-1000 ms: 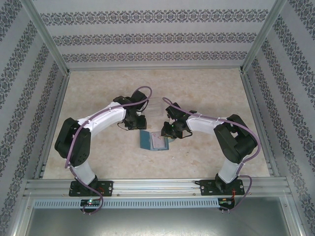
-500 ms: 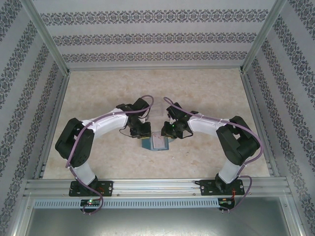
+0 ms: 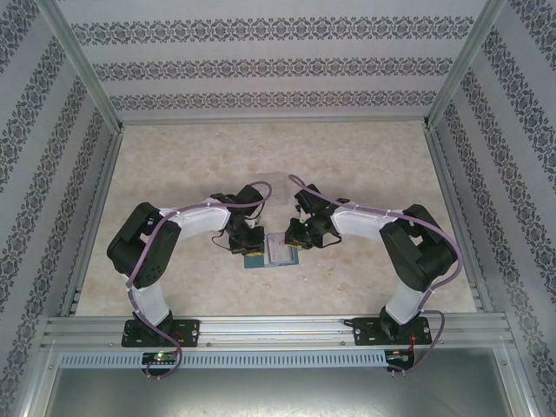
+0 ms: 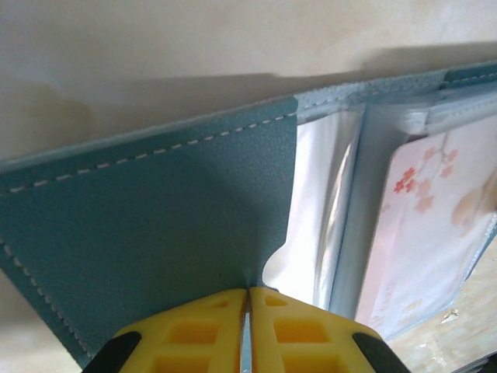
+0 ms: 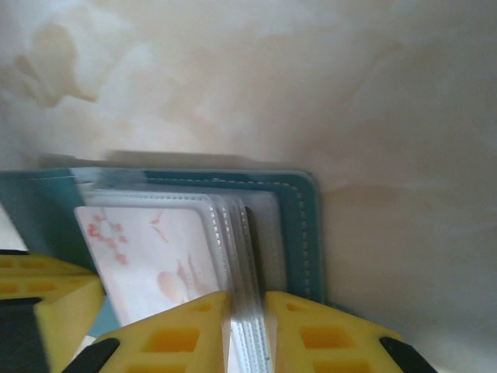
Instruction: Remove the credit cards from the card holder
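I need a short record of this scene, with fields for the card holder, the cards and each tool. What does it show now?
card holder: open on the table, between both tools
left tool: shut, pressing on the inside of the teal cover
right tool: shut on the clear sleeves
flowered card: inside a sleeve, not yet taken out

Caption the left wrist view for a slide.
Left gripper pressing on the cover of the teal card holder, a blossom-printed card showing inside its clear sleeves.
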Controlling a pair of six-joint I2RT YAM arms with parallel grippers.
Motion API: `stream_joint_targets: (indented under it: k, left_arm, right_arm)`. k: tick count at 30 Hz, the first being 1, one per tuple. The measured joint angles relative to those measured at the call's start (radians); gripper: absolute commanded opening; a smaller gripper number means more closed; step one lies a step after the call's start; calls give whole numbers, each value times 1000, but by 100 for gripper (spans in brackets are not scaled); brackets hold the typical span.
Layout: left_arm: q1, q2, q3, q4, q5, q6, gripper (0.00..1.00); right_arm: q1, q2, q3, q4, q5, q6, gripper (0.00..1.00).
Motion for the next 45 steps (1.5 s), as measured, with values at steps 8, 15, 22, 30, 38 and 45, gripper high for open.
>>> stream_joint_targets:
  k: [8,15,22,30,38,45]
  left_arm:
    - [-1,11,20,-25,-8,15,11]
    - [0,-32,-11,27,-11,2,11]
    - [7,-78,-38,142,36,-45,15]
    - [17,-106,-89,232,76,-98,16]
    - [33,-113,-130,349,135,-152,15]
    - [40,-95,-162,433,186,-192,15]
  right_arm:
    - [-1,1,0,9,-3,-2,22]
    - [-1,-17,0,3,-4,-1,24]
    - [-1,-54,3,-13,-8,-6,26]
    - [0,-54,15,-35,-16,-14,26]
    - [0,-17,29,-28,-31,-28,28]
    - [0,7,33,-21,-48,-28,29]
